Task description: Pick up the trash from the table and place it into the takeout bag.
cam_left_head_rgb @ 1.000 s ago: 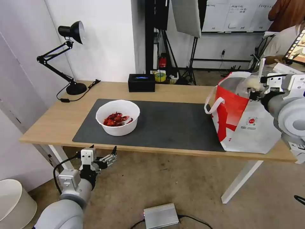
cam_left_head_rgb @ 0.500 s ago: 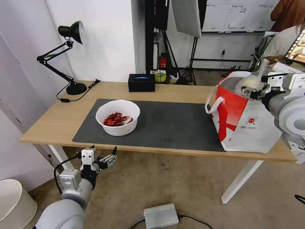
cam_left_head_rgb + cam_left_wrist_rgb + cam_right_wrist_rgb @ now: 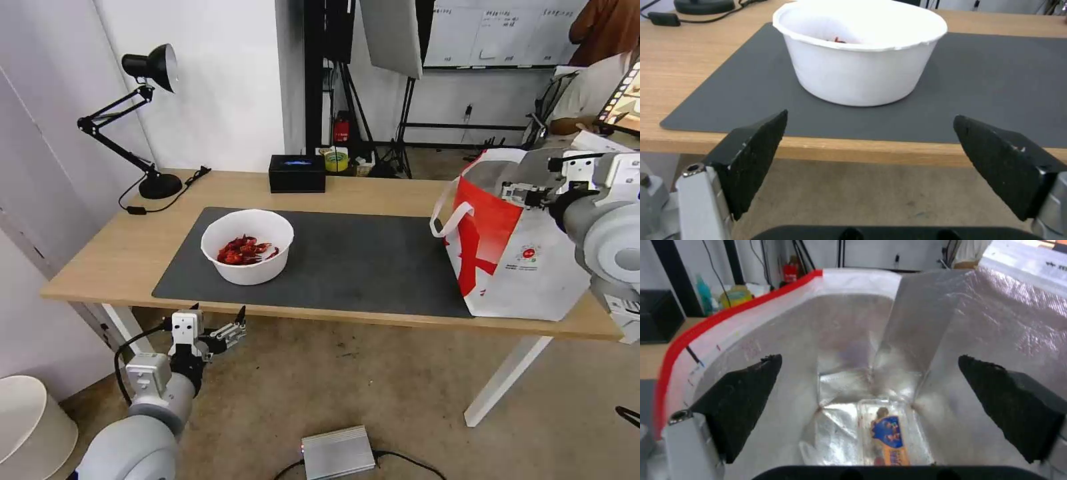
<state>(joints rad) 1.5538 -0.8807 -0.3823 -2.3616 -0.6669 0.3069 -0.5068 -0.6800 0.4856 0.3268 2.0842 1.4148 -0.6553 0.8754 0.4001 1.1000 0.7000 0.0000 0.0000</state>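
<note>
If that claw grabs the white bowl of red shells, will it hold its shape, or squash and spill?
The bowl looks thin-walled, with a slightly wavy rim, so it may flex if squeezed. Only a shallow layer of shells lies inside, so it is probably light. Open-topped and lidless, it would likely spill if tilted.

Light-wood table (image 3: 373,193), grey mat (image 3: 347,260), lamp (image 3: 137,120), black box (image 3: 297,173), takeout bag (image 3: 520,260)

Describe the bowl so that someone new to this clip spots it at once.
Start at the long wooden table and find the dark grey mat across its middle. The bowl sits on the mat's left part, nearest the black desk lamp. It is the round white tub holding red shells, unlike the boxy white-and-red bag at the table's right end.
</note>
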